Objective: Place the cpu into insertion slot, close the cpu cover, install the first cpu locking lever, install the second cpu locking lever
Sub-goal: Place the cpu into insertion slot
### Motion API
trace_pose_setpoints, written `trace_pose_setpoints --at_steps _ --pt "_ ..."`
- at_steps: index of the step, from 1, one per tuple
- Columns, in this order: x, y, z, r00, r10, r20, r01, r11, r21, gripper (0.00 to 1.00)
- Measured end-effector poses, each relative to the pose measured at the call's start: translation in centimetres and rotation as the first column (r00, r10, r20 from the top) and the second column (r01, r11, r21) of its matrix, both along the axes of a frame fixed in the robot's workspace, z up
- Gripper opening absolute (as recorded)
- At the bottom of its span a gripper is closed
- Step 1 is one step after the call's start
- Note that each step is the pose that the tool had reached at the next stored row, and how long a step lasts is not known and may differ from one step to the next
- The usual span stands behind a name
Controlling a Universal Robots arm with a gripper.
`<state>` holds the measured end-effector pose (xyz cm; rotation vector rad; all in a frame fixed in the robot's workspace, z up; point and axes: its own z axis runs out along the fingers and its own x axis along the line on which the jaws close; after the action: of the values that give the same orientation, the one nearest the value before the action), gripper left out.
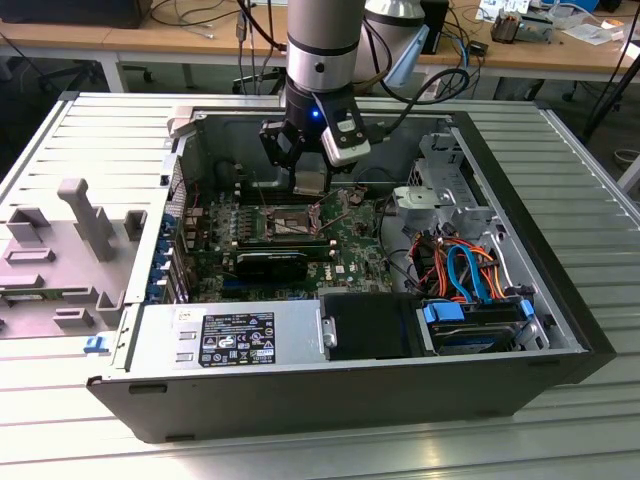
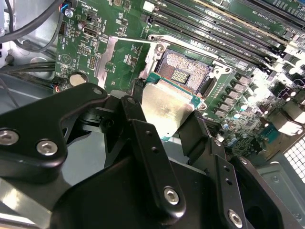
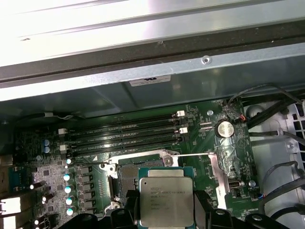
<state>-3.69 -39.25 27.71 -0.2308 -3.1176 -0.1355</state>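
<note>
In the exterior view, the gripper point(image 1: 309, 180) hangs inside the open computer case point(image 1: 350, 400), clamped on the cpu point(image 1: 310, 186), with the insertion slot point(image 1: 285, 222) just below it. In the second wrist view, black fingers point(image 2: 143, 138) pinch the cpu point(image 2: 164, 107) by opposite edges, and the uncovered insertion slot point(image 2: 183, 71) lies just beyond the fingertips. In the first wrist view, the cpu point(image 3: 166, 200) sits between the fingers, overlapping the insertion slot point(image 3: 126, 171) on the green motherboard point(image 3: 195, 143).

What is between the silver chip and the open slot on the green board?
Nothing but air. In the second wrist view the gripper holds the chip over the slot, and no part sits between them.
</note>
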Motion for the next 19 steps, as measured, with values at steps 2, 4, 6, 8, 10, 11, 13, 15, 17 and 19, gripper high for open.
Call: trace_pose_setpoints --at_steps 2,4,6,8,10,11,13,15,17,19 --pt "0.0 0.0 0.0 1.0 -0.002 0.0 0.002 1.0 -0.0002 0.54" --pt "0.0 0.0 0.0 1.0 -0.005 0.0 0.005 1.0 -0.0001 0.54" --pt "0.0 0.0 0.0 1.0 -0.008 0.0001 0.008 1.0 -0.0001 0.54" --pt "0.0 0.0 0.0 0.9999 -0.011 0.0 0.011 0.9999 -0.0002 0.54" --pt "0.0 0.0 0.0 0.9999 -0.014 0.0 0.014 0.9999 -0.0002 0.54" --pt "0.0 0.0 0.0 0.9999 -0.015 0.0 0.015 0.9999 -0.0002 0.54" --pt "0.0 0.0 0.0 0.9998 -0.018 0.0 0.018 0.9998 -0.0003 0.54" --pt "0.0 0.0 0.0 0.9998 -0.022 0.0 0.022 0.9998 -0.0003 0.54" --pt "0.0 0.0 0.0 0.9997 -0.025 0.0 0.025 0.9997 -0.0003 0.54" --pt "0.0 0.0 0.0 0.9996 -0.028 0.0 0.028 0.9996 -0.0003 0.54"
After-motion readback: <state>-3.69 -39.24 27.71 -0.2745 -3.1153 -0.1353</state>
